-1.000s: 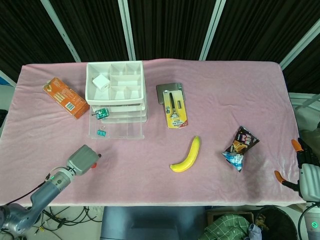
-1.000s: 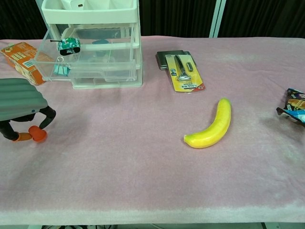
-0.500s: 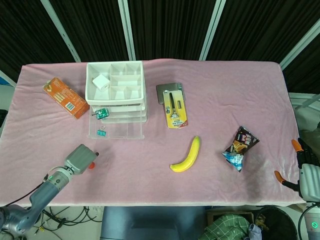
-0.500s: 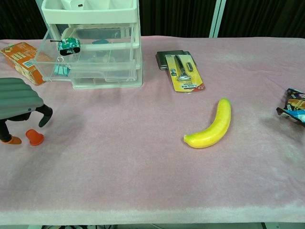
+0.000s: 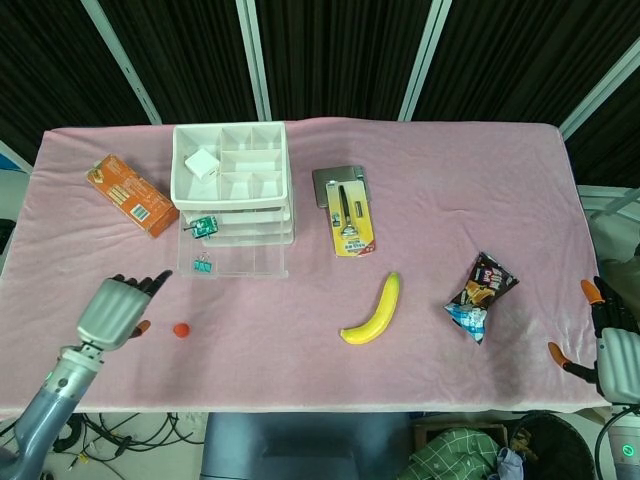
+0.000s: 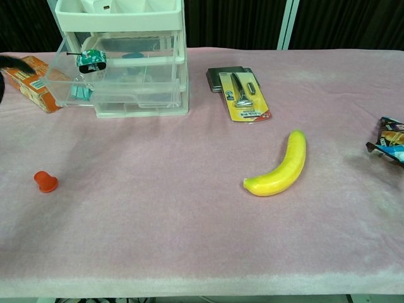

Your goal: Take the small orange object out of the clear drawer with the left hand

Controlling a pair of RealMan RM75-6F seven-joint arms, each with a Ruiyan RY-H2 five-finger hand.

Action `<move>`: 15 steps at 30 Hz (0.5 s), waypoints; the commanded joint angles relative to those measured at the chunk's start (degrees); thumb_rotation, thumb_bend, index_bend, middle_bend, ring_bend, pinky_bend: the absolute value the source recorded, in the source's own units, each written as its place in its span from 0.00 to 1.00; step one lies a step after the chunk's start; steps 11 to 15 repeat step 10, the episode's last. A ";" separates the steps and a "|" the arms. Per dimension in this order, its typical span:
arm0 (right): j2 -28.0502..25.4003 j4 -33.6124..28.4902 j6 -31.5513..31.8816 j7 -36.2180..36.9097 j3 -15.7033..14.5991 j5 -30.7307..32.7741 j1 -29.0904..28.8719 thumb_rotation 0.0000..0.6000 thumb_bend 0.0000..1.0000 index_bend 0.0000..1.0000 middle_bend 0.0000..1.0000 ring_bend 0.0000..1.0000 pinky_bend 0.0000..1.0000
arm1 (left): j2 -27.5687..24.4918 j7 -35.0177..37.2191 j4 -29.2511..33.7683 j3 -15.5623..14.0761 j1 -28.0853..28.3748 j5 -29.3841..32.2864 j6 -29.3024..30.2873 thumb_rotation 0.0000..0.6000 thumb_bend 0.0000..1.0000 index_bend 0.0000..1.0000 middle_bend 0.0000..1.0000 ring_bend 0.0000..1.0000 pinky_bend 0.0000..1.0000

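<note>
Small orange object (image 5: 180, 329) lies on the pink cloth of the worktop (image 5: 300, 350), near the front-left corner, out of the clear drawer (image 5: 233, 258) & well in front of it. In chest view it sits alone on the cloth (image 6: 45, 181), wide end down, nothing touching it.

Left hand (image 5: 113, 309) is just beside it, toward the left edge, not touching. Fingers (image 5: 150, 284) stretched out & apart, nothing held, released. Chest view catches only a dark fingertip at the left border.

Right hand (image 5: 612, 345) hangs off the right edge near the front-right corner. Only partly in frame; orange-tipped fingers (image 5: 594, 290) spread apart, nothing in them.

Drawer unit (image 5: 232, 185) stands toward the back-left, white top tray w/ a white block (image 5: 202, 163) in one compartment. Lowest clear drawer is pulled out toward the front, w/ a teal binder clip (image 5: 204, 265) at its left end. The drawer above shows a small green item (image 5: 205, 226).

Orange box (image 5: 131, 194) lies left of the unit, near the left edge. Razor pack (image 5: 351, 219) lies right of the unit, overlapping a dark flat thing. Banana (image 5: 375, 310) is about mid-worktop toward the front edge. Snack bag (image 5: 480, 293) is right of it, nearer the right edge.
</note>
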State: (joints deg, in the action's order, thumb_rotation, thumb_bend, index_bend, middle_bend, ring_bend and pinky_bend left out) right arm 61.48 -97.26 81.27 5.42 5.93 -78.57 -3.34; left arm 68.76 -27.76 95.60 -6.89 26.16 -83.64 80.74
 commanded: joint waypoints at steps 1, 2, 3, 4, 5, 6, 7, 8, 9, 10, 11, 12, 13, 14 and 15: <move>0.20 0.09 0.19 -0.60 -0.15 -0.28 0.00 1.00 0.16 0.00 0.00 0.00 0.12 | -3.04 6.65 0.50 -1.80 -6.42 -2.60 6.29 1.00 0.03 0.00 0.00 0.00 0.02; 0.23 0.13 0.24 -0.71 -0.15 -0.27 0.01 1.00 0.15 0.00 0.00 0.00 0.12 | -3.40 7.54 0.55 -1.95 -7.37 -2.60 7.28 1.00 0.02 0.00 0.00 0.00 0.01; 0.26 0.16 0.28 -0.78 -0.14 -0.27 0.02 1.00 0.16 0.00 0.00 0.00 0.12 | -3.65 8.34 0.49 -2.09 -8.22 -2.78 8.24 1.00 0.02 0.00 0.00 0.00 0.00; 0.27 0.24 0.32 -0.91 -0.14 -0.30 0.02 1.00 0.16 0.00 0.00 0.00 0.12 | -3.81 9.11 0.33 -2.19 -9.04 -2.99 9.17 1.00 0.02 0.00 0.00 0.00 0.00; 0.29 0.32 0.35 -1.04 -0.15 -0.33 0.01 1.00 0.16 0.00 0.00 0.00 0.12 | -3.89 9.97 0.08 -2.32 -9.88 -3.24 10.10 1.00 0.02 0.00 0.00 0.00 0.00; 0.31 0.38 0.36 -1.11 -0.16 -0.36 0.00 1.00 0.16 0.00 0.00 0.00 0.12 | -3.92 10.82 -0.27 -2.46 -10.70 -3.43 10.91 1.00 0.02 0.00 0.00 0.00 0.00; 0.35 0.44 0.36 -1.21 -0.19 -0.41 -0.01 1.00 0.16 0.00 0.00 0.00 0.12 | -3.99 11.84 -0.87 -2.66 -11.58 -3.78 11.62 1.00 0.02 0.00 0.00 0.00 0.00; 0.38 0.49 0.38 -1.32 -0.22 -0.48 -0.02 1.00 0.16 0.00 0.00 0.00 0.12 | -3.99 12.46 -1.28 -2.70 -12.04 -3.94 11.93 1.00 0.02 0.00 0.00 0.00 0.00; 0.41 0.53 0.41 -1.43 -0.25 -0.56 -0.03 1.00 0.15 0.00 0.00 0.00 0.12 | -3.93 13.11 -1.75 -2.62 -12.45 -4.06 12.25 1.00 0.02 0.00 0.00 0.00 0.00; 0.44 0.58 0.43 -1.55 -0.30 -0.65 -0.03 1.00 0.16 0.00 0.00 0.00 0.12 | -3.80 13.75 -2.29 -2.47 -12.82 -4.00 12.46 1.00 0.02 0.00 0.00 0.00 0.00; 0.44 0.58 0.43 -1.55 -0.30 -0.65 -0.03 1.00 0.16 0.00 0.00 0.00 0.12 | -3.80 13.75 -2.29 -2.47 -12.82 -4.00 12.46 1.00 0.02 0.00 0.00 0.00 0.00; 0.44 0.58 0.43 -1.55 -0.30 -0.65 -0.03 1.00 0.16 0.00 0.00 0.00 0.12 | -3.80 13.75 -2.29 -2.47 -12.82 -4.00 12.46 1.00 0.02 0.00 0.00 0.00 0.00; 0.44 0.58 0.43 -1.55 -0.30 -0.65 -0.03 1.00 0.16 0.00 0.00 0.00 0.12 | -3.80 13.75 -2.29 -2.47 -12.82 -4.00 12.46 1.00 0.02 0.00 0.00 0.00 0.00; 0.44 0.58 0.43 -1.55 -0.30 -0.65 -0.03 1.00 0.16 0.00 0.00 0.00 0.12 | -3.80 13.75 -2.29 -2.47 -12.82 -4.00 12.46 1.00 0.02 0.00 0.00 0.00 0.00; 0.44 0.58 0.43 -1.55 -0.30 -0.65 -0.03 1.00 0.16 0.00 0.00 0.00 0.12 | -3.80 13.75 -2.29 -2.47 -12.82 -4.00 12.46 1.00 0.02 0.00 0.00 0.00 0.00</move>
